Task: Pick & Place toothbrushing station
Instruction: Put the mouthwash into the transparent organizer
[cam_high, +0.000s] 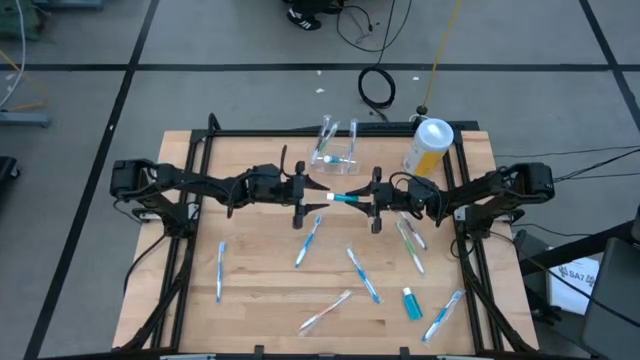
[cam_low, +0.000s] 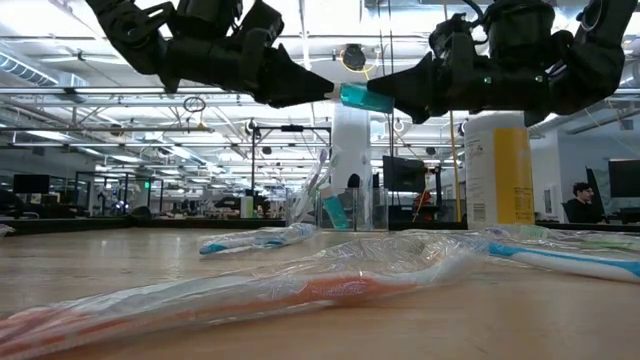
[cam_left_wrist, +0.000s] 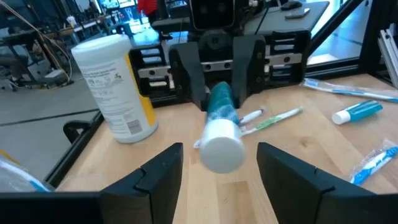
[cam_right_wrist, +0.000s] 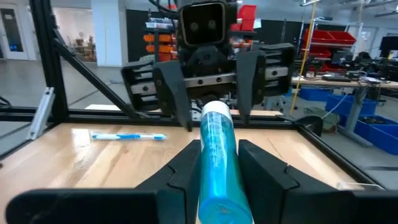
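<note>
Hovering above the middle of the pale wooden table, the two dark arms meet nose to nose, with a teal-blue toothpaste tube with a white cap stretched level between them. The right gripper has its jaws pinched narrow on the tube's teal body. The left gripper faces it with jaws spread wide on either side of the white cap, not touching it. From table height the tube hangs well above the wood.

The small clear plastic cup-like holder stands on the table just beyond the meeting grippers, toward the far edge, with three wrapped toothbrushes leaning up out of it. Just beside it, toward the right arm's side, stands a tall yellow canister with a white lid.

On the nearer side of the grippers from the holder, several toothbrushes in clear wrappers lie scattered flat: a blue one almost beneath the tube, another blue one off toward the left arm, and a red-handled one near the front edge. A second small teal tube lies near the front on the right arm's side.
</note>
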